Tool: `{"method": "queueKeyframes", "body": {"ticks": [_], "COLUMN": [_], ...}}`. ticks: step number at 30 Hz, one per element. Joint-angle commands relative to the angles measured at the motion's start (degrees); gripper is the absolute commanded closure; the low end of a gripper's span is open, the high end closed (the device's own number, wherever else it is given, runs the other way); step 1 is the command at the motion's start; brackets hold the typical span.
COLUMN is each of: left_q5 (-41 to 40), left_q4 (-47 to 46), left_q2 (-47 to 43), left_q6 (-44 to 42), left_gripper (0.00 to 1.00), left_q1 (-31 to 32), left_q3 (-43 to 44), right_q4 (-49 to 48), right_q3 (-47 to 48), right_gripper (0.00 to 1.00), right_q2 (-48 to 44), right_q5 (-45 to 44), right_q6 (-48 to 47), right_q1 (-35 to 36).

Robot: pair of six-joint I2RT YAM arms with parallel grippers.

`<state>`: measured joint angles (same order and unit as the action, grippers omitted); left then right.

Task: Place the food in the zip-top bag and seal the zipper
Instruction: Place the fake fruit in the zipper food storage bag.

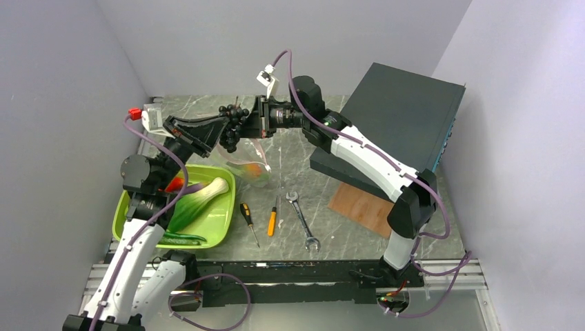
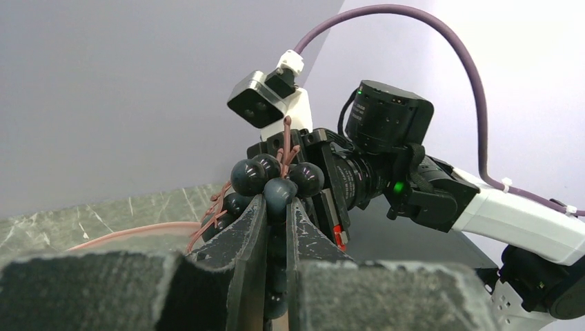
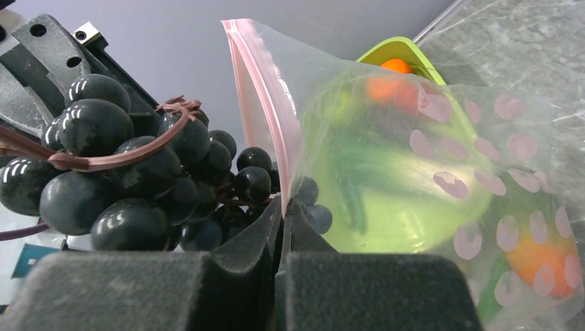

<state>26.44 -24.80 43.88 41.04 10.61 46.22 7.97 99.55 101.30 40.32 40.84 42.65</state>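
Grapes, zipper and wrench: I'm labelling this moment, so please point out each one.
grapes (image 3: 72, 200), right wrist view, on a dark berry at the bunch's lower left.
zipper (image 3: 265, 131), right wrist view, midway along the pink strip.
wrench (image 1: 301, 219), top view, on its handle.

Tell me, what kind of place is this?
Likely a robotics lab test cell, not a kitchen: two robot arms bolted to a walled-in table, toy grapes, a wrench and screwdrivers lying by.

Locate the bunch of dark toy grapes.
Top view: the bunch of dark toy grapes hangs over the table, rear centre-left, pinched in the left pincer, beside the pink-zippered mouth of the clear plastic zip-top bag that the right pincer holds.
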Motion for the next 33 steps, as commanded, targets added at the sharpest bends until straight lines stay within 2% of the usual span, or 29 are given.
{"method": "queueKeyframes", "body": {"ticks": [1, 6, 16, 20, 24, 29, 31, 32, 33], "left_q5": [2.82, 2.94, -3.10, -6.08, -5.62, -9.08, -9.00, -9.00, -9.36], "left_q4": [-6.87, -4.13, 12.11, 21.39, 27.28, 44.45, 48.49, 49.84, 51.25], "left_q2": [-0.44, -4.19, -11.76, -10.72, -6.73, 1.74, 3.99, 4.75, 5.26], "left_q6": [-1.62, -4.68, -9.75, -9.95, -6.21, -1.02, 1.23, 2.17, 3.14], "left_gripper": [1.00, 1.00, 1.00, 1.00, 1.00, 1.00, 1.00, 0.99, 0.95], "left_q1": [-0.50, -0.68, -0.77, -0.80, -0.77, -0.77, -0.77, -0.77, -0.77], "left_q3": [-0.89, -5.47, -8.73, -5.00, 0.63, 12.67, 15.98, 17.20, 18.18], "right_q4": [-4.80, -5.34, -11.03, -11.53, -12.86, -10.48, -10.32, -10.30, -10.07], "right_q3": [0.06, -0.69, -2.57, -2.51, -2.76, -1.64, -1.38, -1.26, -0.98], "right_gripper": [1.00, 1.00, 1.00, 1.00, 1.00, 1.00, 1.00, 1.00, 1.00], "right_q2": [0.38, -0.53, -1.24, -1.28, -0.97, -0.50, -0.43, -0.28, 0.13], "right_q5": [2.53, 3.09, 6.01, 6.18, 6.74, 5.58, 5.31, 5.31, 5.30], "right_q6": [2.18, 2.74, 7.44, 8.19, 9.27, 7.72, 7.51, 7.49, 7.38], "right_q1": [-1.56, -2.99, -5.02, -4.93, -4.31, -4.19, -4.17, -4.18, -4.16]}}
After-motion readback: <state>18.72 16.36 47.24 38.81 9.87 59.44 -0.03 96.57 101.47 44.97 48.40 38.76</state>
